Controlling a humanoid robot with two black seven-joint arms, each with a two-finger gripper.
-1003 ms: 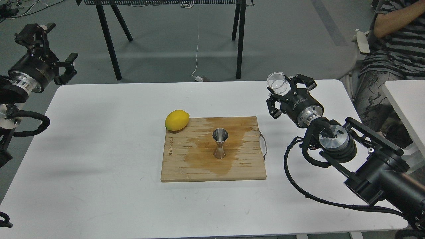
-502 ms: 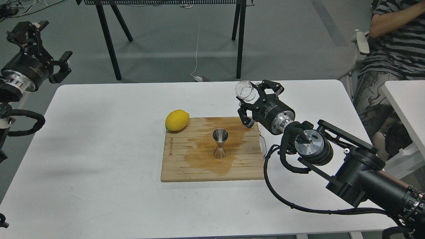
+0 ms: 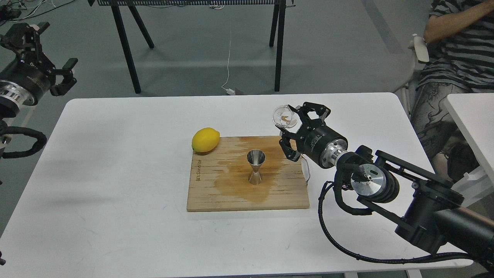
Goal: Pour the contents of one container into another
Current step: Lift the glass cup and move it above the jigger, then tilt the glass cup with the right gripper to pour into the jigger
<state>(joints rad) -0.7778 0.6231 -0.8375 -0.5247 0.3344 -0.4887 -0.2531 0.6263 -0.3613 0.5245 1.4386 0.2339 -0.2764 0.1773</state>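
Observation:
My right gripper point(image 3: 294, 122) is shut on the small clear glass cup point(image 3: 284, 116), which hangs above the table, tilted with its mouth turned toward the left. The cup sits up and to the right of the steel jigger point(image 3: 256, 166). The jigger stands upright in the middle of the wooden cutting board point(image 3: 216, 193), on a dark wet stain. My left gripper point(image 3: 42, 50) is far off at the upper left, beyond the table's edge, open and holding nothing.
A yellow lemon point(image 3: 205, 139) lies on the board's far left corner. The white table point(image 3: 115, 216) carries the board. A person in a striped shirt point(image 3: 459, 50) sits at the far right. Black table legs point(image 3: 125, 46) stand behind.
My right gripper has carried the cup leftward from the table's right side toward the board, and the cup has tipped further over. My left arm has drawn back toward the left.

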